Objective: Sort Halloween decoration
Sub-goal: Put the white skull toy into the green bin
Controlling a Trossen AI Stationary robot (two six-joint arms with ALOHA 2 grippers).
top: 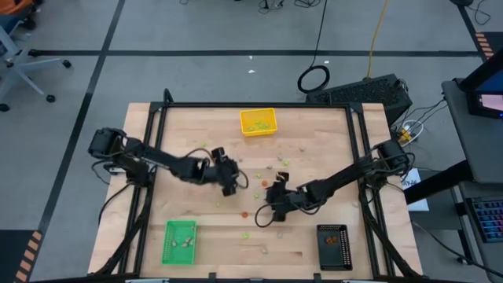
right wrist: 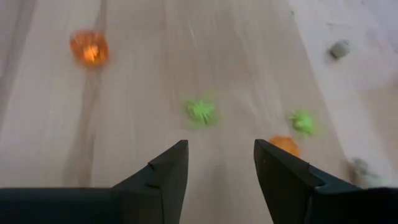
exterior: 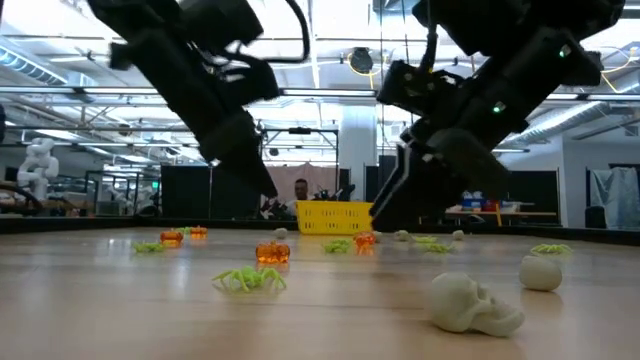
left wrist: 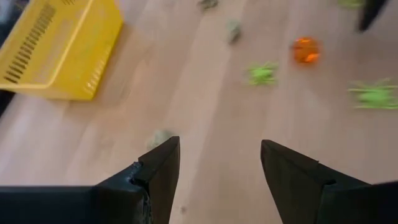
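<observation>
The Halloween decoration pieces lie scattered on the wooden table: green spiders (right wrist: 200, 111) (left wrist: 262, 73), orange pumpkins (right wrist: 89, 48) (left wrist: 305, 50) and pale skulls (exterior: 470, 302). My left gripper (left wrist: 221, 146) is open and hovers above the table's middle (top: 232, 181). A pale piece (left wrist: 160, 138) lies just outside one of its fingers. My right gripper (right wrist: 221, 146) is open too, just right of the middle (top: 273, 200). A green spider lies on the table ahead of its fingers. Neither gripper holds anything.
A yellow tray (top: 258, 122) with green pieces inside stands at the table's far edge. A green tray (top: 179, 240) sits near-left and a black tray (top: 334, 245) near-right. The two grippers are close together over the middle. A person (exterior: 301, 188) shows beyond the table.
</observation>
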